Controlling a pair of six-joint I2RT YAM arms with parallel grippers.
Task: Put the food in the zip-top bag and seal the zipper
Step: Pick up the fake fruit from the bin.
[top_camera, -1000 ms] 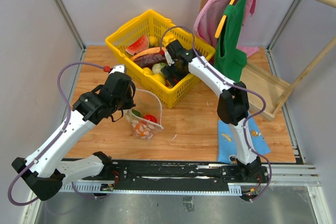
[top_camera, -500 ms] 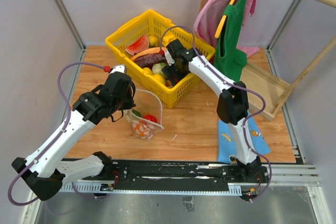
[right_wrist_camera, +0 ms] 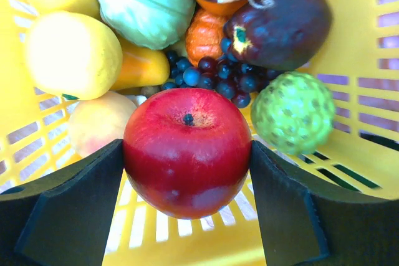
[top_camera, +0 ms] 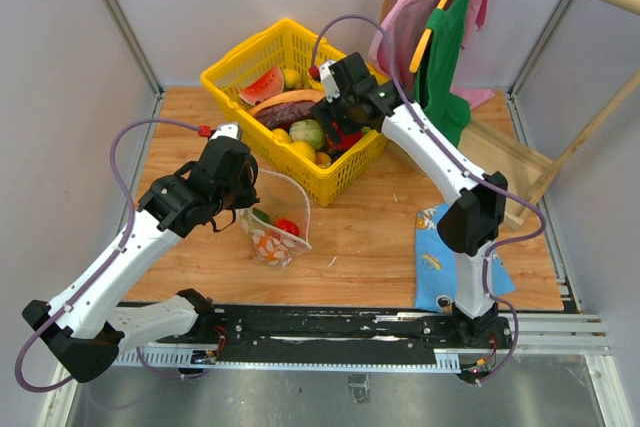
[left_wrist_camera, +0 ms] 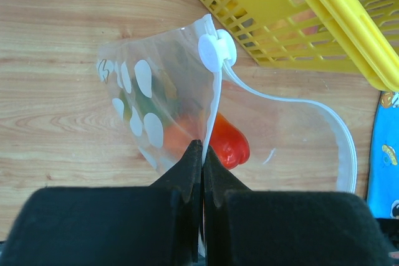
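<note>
Glossy red plastic apple, round and smooth, sits clamped in the wide-spread right claw. Left claw is pinched tight on the rim of the clear dotted zip-top bag.

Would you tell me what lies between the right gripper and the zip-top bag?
In the top view, toy fruit and the yellow basket's near wall separate the right gripper from the zip-top bag.

My feeds run bright and evenly lit; soft shadows cross the worktop, glare spots the red apple.
</note>
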